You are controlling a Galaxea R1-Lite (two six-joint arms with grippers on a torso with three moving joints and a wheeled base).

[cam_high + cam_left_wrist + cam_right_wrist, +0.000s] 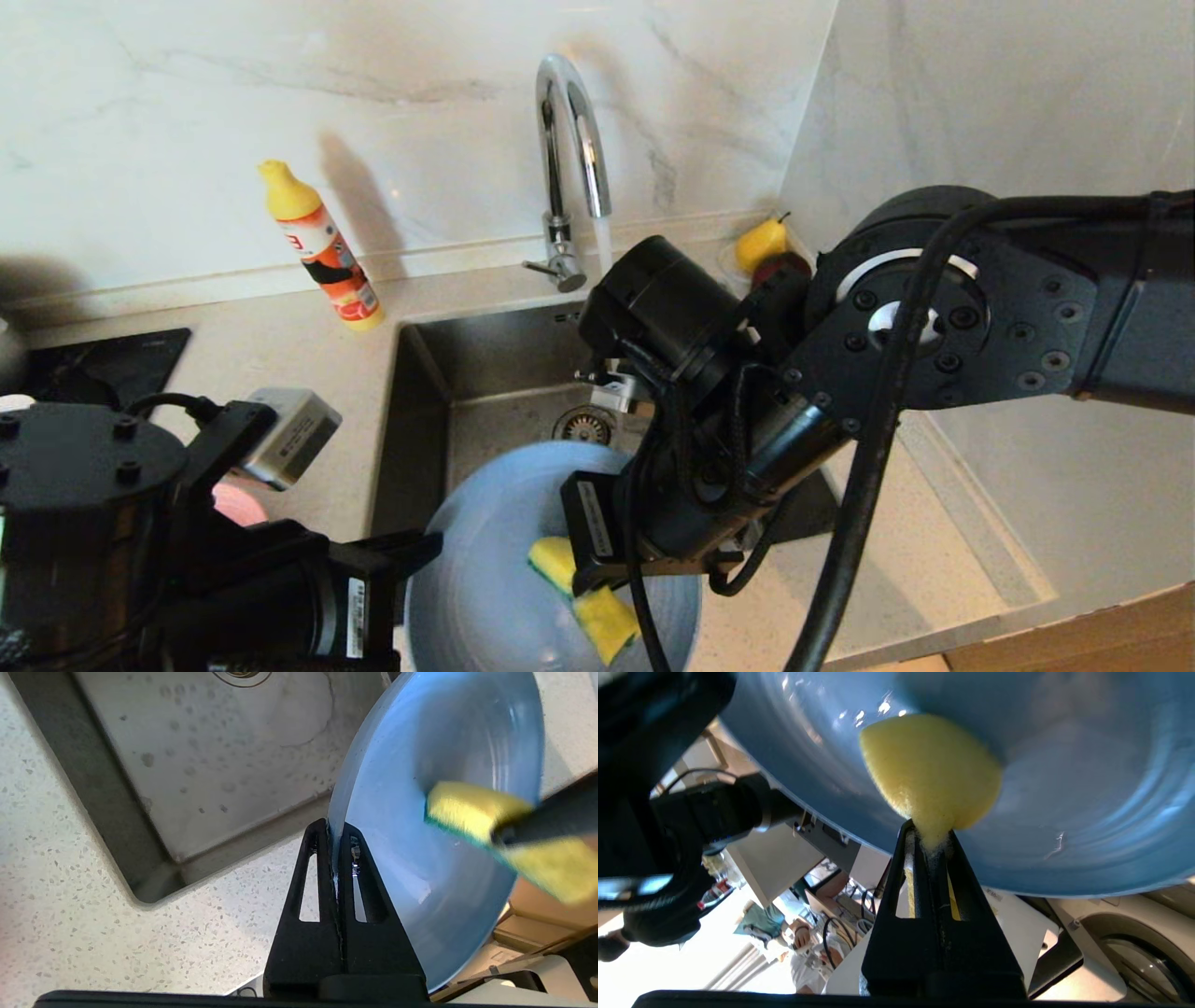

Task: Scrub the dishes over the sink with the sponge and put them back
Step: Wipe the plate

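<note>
From the head, the blue plate (pixel 495 569) hangs tilted over the sink's (pixel 485 373) near edge, the sponge (pixel 588 597) on its upper face. The left gripper (pixel 337 835) is clamped on the plate's rim. The right gripper (pixel 930 842) pinches the sponge flat against that face, so scrubbing runs along it.

No wording could be made out anywhere. The orange detergent bottle (pixel 322 250) by the faucet carried a white label with red marks — too small to read. White stickers with dark print sat on the left arm (pixel 355 618) and on the right arm (pixel 594 519), plus one on a silver box (pixel 291 437) — all illegible.
</note>
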